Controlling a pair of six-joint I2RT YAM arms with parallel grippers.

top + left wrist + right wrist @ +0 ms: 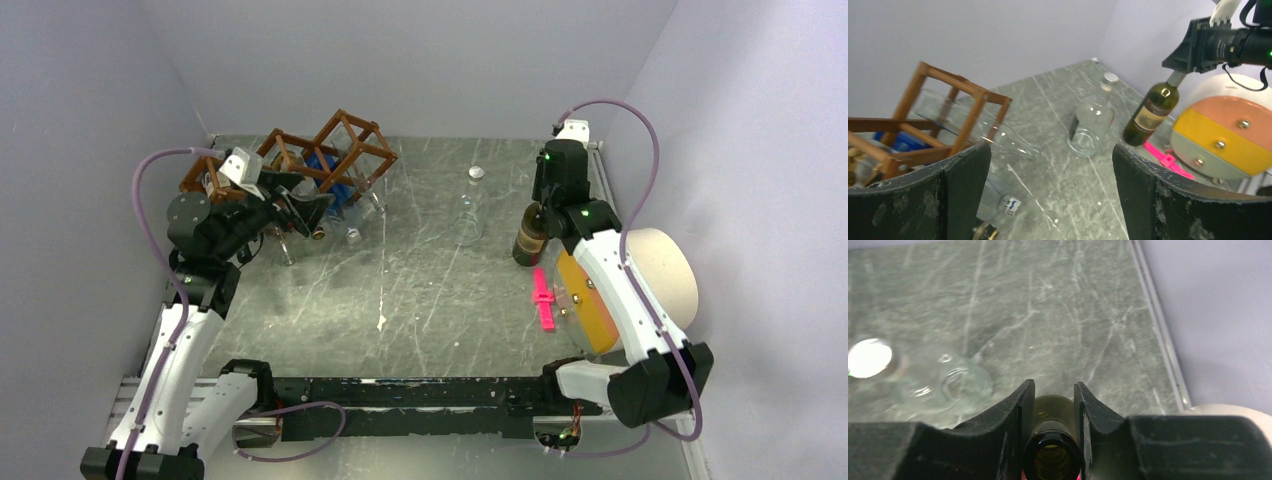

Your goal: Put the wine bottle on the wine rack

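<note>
Right fingers pinch the wine bottle by its neck (bottle tilted), at the right of the tabletop; left fingers spread wide beside the wine rack.

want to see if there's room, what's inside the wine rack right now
A clear glass bottle lies through one cell of the wine rack, neck sticking out. Something blue sits in another cell. The left arm hides the leftmost cells from above.
</note>
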